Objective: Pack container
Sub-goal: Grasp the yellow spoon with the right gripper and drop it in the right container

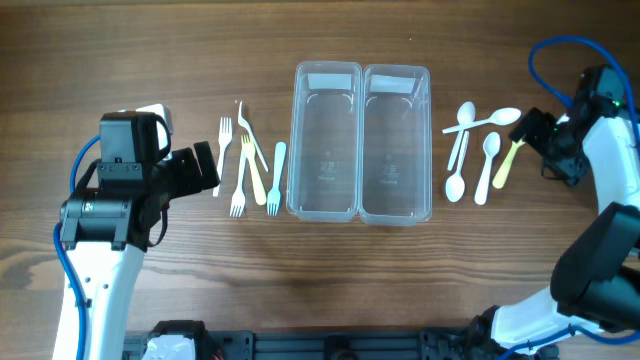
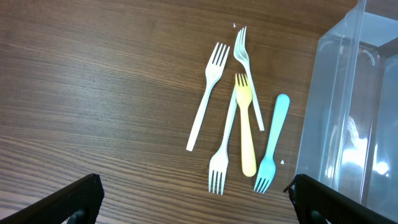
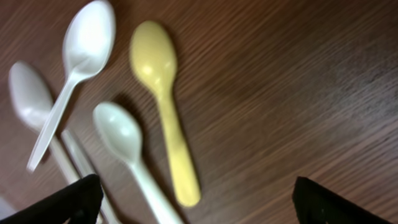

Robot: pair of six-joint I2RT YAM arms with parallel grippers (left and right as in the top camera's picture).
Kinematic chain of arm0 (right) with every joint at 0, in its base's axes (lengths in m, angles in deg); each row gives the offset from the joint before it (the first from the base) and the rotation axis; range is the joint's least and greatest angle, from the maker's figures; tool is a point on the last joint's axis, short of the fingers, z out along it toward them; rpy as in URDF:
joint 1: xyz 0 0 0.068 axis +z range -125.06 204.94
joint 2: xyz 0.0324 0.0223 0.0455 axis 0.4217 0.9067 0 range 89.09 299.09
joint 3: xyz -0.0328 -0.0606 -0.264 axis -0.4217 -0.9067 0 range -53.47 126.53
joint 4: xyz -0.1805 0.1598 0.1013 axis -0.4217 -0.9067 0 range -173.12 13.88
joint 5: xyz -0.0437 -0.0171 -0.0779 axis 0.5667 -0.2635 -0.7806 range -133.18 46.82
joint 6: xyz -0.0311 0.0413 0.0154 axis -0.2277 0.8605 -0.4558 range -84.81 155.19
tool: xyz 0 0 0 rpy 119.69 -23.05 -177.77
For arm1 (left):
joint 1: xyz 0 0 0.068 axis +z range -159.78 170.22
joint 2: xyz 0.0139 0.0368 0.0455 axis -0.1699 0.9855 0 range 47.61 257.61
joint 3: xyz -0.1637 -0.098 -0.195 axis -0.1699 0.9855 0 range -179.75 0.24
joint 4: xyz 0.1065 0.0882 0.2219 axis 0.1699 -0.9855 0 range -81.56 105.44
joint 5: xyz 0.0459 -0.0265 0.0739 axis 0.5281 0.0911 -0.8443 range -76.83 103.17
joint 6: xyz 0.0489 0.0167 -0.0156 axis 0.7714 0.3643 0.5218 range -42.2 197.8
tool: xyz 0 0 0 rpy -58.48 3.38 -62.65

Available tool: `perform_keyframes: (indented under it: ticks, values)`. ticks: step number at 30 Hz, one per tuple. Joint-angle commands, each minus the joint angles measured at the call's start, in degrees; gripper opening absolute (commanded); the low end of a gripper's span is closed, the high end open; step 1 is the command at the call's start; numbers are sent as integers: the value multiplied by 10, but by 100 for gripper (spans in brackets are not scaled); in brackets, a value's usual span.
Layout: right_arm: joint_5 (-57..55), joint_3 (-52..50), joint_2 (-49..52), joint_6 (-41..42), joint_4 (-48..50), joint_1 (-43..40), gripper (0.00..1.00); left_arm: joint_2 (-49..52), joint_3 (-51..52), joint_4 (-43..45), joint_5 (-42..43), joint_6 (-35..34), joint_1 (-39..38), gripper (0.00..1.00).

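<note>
Two clear containers, the left container and the right container, stand touching side by side in the middle of the counter, both empty. The forks lie just left of them and the spoons just right.

The cutlery looks like thin moulded plastic: very light, fairly stiff, smooth and lying flat on the wood, so it would probably skid or flip under a careless pinch. The safest hold is likely across the narrow handle near its middle, with the jaws set square to it. The blue fork lies clear of the others and nearest the container wall, so it is the easiest one to take first.

The left claw is spread wide and empty above the forks. The right claw is likewise parted and holds nothing above the spoons.

The overhead view alone shows both containers and both groups together. The left wrist view shows more closely that the yellow fork crosses the white ones, which can also be seen from above. The right wrist view is blurred, but the yellow spoon seems to lie free of its white neighbours.
</note>
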Motion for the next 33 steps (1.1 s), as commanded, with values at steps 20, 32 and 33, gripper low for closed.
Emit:
perform_keyframes:
  ticks: [20,32,33]
  values:
    - [7,7,148,18,37,18,41,0,-11,-1,-7,9,4,100]
    - [12,7,148,43,17,18,10,0,-11,-1,-7,9,4,100]
    - [13,7,147,44,15,18,5,0,-11,-1,-7,9,4,100]
